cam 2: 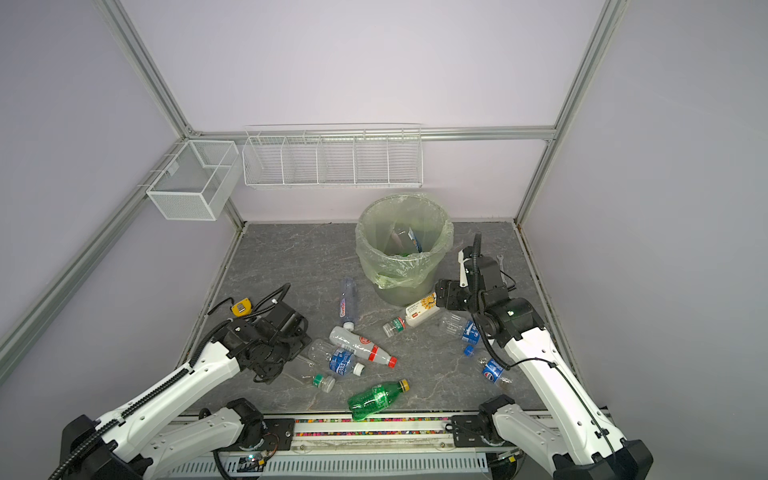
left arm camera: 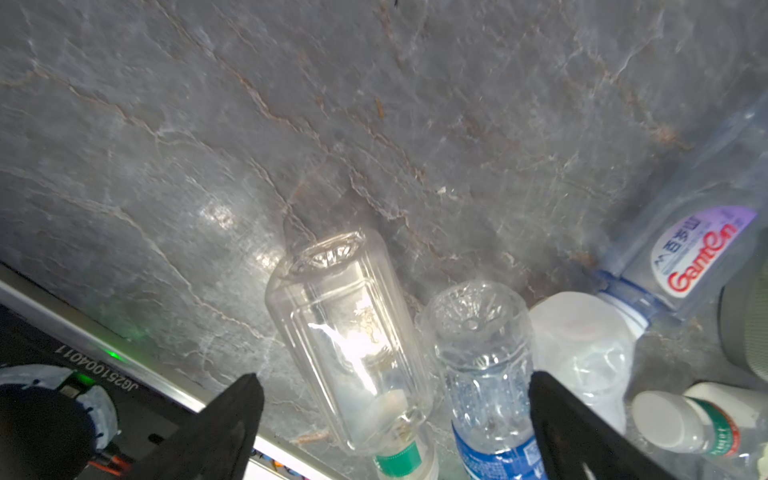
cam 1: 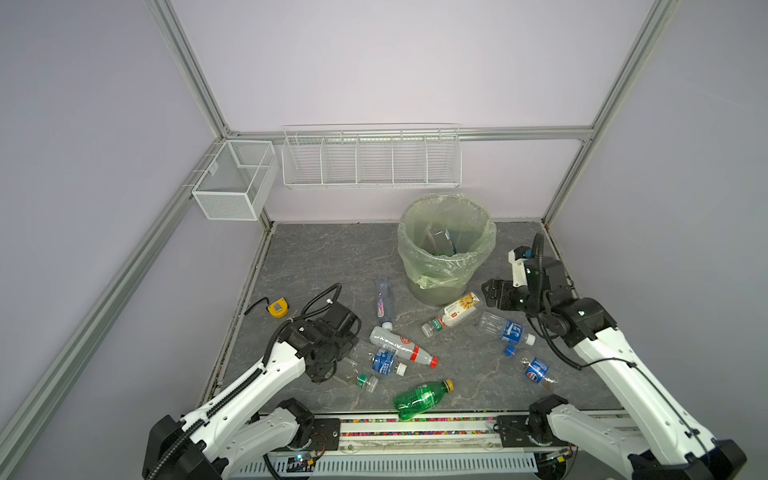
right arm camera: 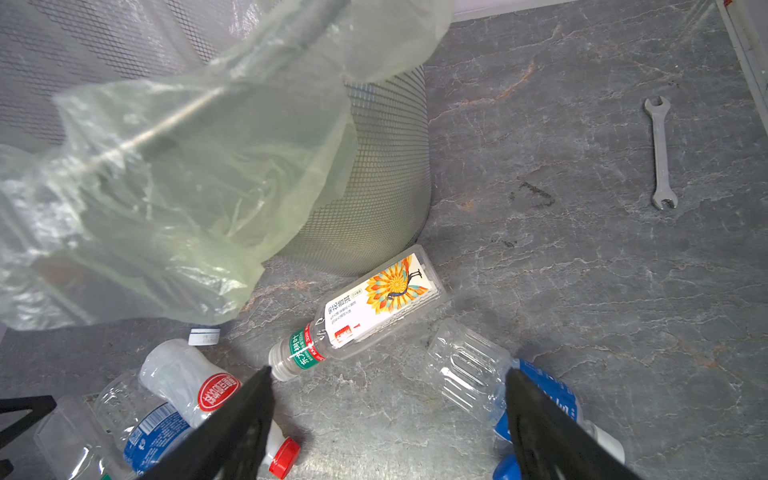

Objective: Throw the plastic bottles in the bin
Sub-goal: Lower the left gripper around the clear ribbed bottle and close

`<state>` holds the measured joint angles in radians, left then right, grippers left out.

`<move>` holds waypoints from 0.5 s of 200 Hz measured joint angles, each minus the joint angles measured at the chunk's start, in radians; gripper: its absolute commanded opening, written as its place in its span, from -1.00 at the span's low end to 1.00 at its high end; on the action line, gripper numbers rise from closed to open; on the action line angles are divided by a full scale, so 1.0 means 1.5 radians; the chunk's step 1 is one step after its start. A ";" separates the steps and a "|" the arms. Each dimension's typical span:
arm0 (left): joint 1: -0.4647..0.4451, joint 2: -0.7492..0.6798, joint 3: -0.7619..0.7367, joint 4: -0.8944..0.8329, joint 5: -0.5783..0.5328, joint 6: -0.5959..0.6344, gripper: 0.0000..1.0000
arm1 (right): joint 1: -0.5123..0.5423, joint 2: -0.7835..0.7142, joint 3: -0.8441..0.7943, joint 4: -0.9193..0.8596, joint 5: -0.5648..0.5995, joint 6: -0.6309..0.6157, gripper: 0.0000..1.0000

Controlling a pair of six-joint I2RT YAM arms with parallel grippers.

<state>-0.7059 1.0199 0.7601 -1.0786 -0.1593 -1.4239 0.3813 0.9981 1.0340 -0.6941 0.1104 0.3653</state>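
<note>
The bin (cam 1: pixel 446 249), lined with a pale green bag, stands at the back of the table with a bottle inside. Several plastic bottles lie on the grey table. My left gripper (left arm camera: pixel 395 380) hangs open low over a clear green-banded bottle (left arm camera: pixel 353 340) and a blue-labelled one (left arm camera: pixel 482 365), both between its fingers. My right gripper (right arm camera: pixel 388 372) is open and empty just right of the bin, above bare table between a peacock-label bottle (right arm camera: pixel 374 311) and a clear blue-labelled bottle (right arm camera: pixel 478 370). A green bottle (cam 1: pixel 419 399) lies near the front edge.
A white red-capped bottle (cam 1: pixel 401 345) and a slim Ganten bottle (cam 1: pixel 384 303) lie mid-table, another blue-labelled one (cam 1: pixel 534 368) at the right. A yellow tape measure (cam 1: pixel 277 308) sits left, a wrench (right arm camera: pixel 660 153) back right. White wire baskets (cam 1: pixel 370 160) hang on the walls.
</note>
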 measured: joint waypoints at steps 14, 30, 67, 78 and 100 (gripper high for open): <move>-0.022 0.016 -0.003 0.000 -0.001 -0.020 0.99 | 0.000 -0.001 -0.005 0.000 0.002 0.000 0.76; -0.028 0.031 -0.005 -0.002 -0.002 -0.035 0.99 | 0.000 -0.001 -0.008 0.000 0.002 0.000 0.76; -0.028 0.052 -0.019 0.012 0.000 -0.054 0.98 | 0.000 -0.016 -0.018 0.000 0.007 -0.005 0.76; -0.028 0.052 -0.038 0.027 0.005 -0.060 0.98 | 0.000 -0.019 -0.019 -0.001 0.008 -0.007 0.76; -0.028 0.049 -0.076 0.044 0.015 -0.073 0.96 | 0.000 -0.020 -0.019 -0.001 0.006 -0.012 0.76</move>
<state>-0.7479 1.0935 0.6464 -1.0126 -0.1364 -1.5337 0.3813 0.9684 1.0054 -0.6956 0.1192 0.3466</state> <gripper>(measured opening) 0.982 0.880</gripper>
